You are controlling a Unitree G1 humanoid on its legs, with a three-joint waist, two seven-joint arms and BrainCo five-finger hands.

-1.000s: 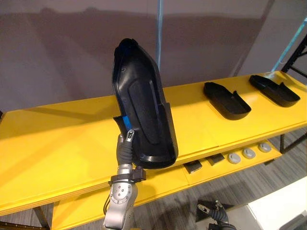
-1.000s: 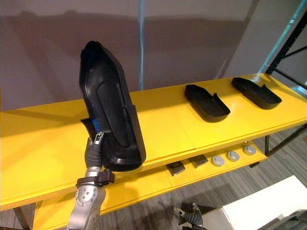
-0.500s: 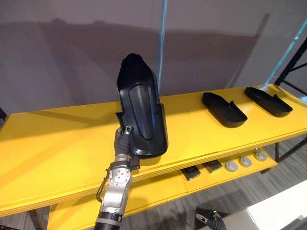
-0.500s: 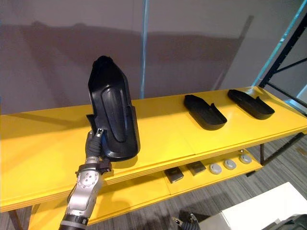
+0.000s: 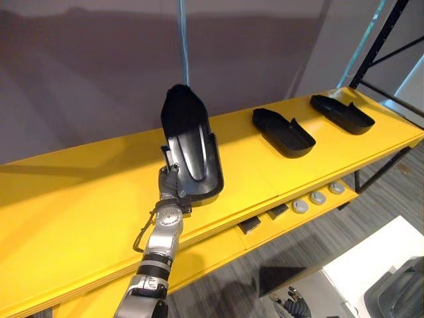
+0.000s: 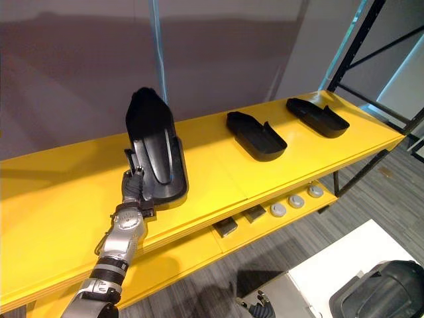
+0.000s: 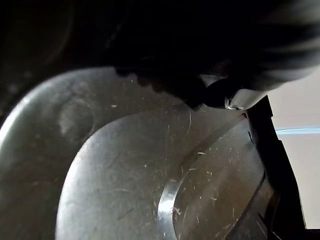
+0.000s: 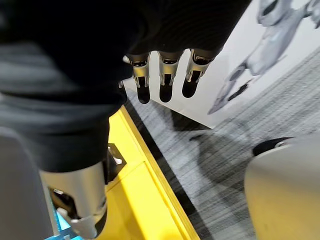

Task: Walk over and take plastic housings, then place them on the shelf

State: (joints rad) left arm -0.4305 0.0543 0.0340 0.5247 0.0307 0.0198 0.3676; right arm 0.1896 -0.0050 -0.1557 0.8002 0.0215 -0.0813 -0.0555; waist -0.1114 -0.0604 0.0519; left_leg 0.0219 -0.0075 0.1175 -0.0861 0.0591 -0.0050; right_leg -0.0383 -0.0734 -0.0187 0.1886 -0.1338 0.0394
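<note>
We see the left hand [image 5: 170, 187] pinching the housing [image 5: 189, 142] at its lower rim. Long axis is near upright, base just over the shelf [image 5: 79, 199], left of the laid housing [image 5: 283, 131]. Right hand [image 8: 166, 75] hangs loose-fingered, holding nothing.

Your left wrist view is dim; dull glare marks the housing [image 7: 150, 180] past the left hand [image 7: 225, 95].

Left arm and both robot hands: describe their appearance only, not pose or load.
The left arm is silver-grey metal in rounded segments, with dark bands lower down and a round joint plate at the wrist. The left robot hand wears a dark ribbed cover. The right robot hand has silver fingers with dark tips under the same dark cover.
</note>
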